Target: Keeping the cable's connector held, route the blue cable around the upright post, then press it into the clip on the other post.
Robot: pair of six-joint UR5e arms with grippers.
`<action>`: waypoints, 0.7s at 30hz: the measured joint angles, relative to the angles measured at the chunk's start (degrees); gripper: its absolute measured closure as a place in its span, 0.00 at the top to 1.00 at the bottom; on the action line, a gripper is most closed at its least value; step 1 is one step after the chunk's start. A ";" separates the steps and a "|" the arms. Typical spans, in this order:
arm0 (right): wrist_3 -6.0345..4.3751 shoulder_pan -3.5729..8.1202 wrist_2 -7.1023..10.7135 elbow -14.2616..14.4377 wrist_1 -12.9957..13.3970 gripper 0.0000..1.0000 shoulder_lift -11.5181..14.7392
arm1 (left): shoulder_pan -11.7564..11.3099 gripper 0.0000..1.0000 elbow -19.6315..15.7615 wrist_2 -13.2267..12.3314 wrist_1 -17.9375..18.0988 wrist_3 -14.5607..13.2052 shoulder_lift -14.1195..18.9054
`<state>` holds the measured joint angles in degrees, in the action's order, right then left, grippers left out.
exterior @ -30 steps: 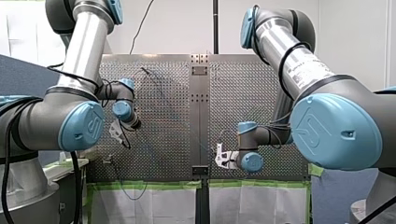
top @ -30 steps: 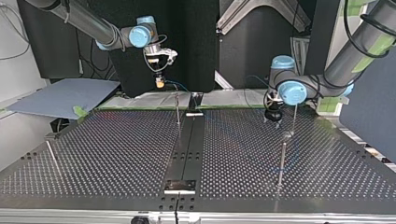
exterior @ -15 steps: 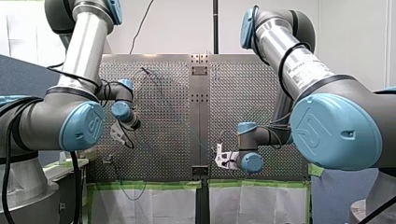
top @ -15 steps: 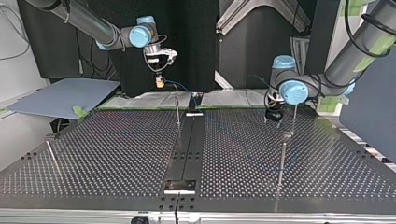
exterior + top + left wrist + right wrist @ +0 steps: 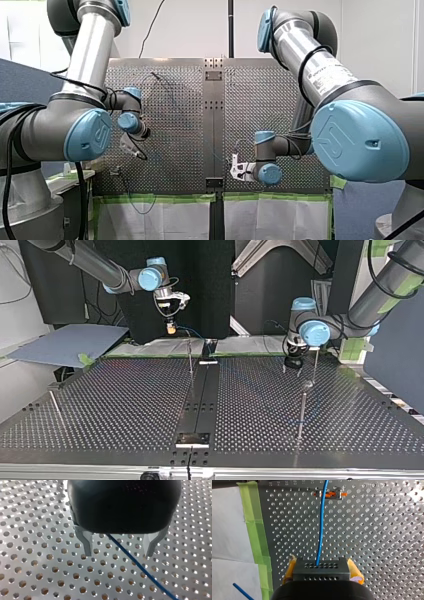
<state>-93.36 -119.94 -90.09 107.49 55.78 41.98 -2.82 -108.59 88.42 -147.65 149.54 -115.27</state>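
Note:
My right gripper [image 5: 321, 565] has yellow pads and is shut on a black connector block [image 5: 321, 572]. From the block the blue cable [image 5: 320, 530] runs ahead to a small metal fitting with orange parts [image 5: 329, 494]. At the top view's back, my right gripper [image 5: 171, 330] hangs beside a thin upright post [image 5: 190, 357]. My left gripper [image 5: 119, 552] is open just above the perforated table, and the blue cable [image 5: 140, 570] lies slanted between its metal fingers [image 5: 87, 546], untouched. Near my left gripper [image 5: 292, 369] stand a thin post [image 5: 315, 365] and a post with a clip head [image 5: 305, 386].
Green tape [image 5: 259, 542] edges the perforated plate [image 5: 125, 405] next to white sheeting. A dark centre strip [image 5: 200, 400] runs across the table. Another thin rod [image 5: 56, 407] stands at the top view's left. A grey-blue board [image 5: 65, 342] lies beyond the table's far corner.
My left wrist has shifted slightly, carrying its open gripper a little lower in the front view. My right arm has not moved and still holds the connector.

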 joint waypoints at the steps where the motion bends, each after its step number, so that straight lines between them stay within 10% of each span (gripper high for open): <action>1: 0.00 0.00 0.00 0.01 0.04 0.00 0.00 | -0.04 0.99 0.00 0.01 0.19 0.51 0.00; 21: -0.08 0.01 0.00 -0.01 0.25 0.00 -0.11 | -0.33 0.99 -1.53 0.04 2.44 11.00 0.05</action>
<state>-93.44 -119.93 -90.09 107.48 56.03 41.87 -3.15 -110.12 88.46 -145.21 160.54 -115.21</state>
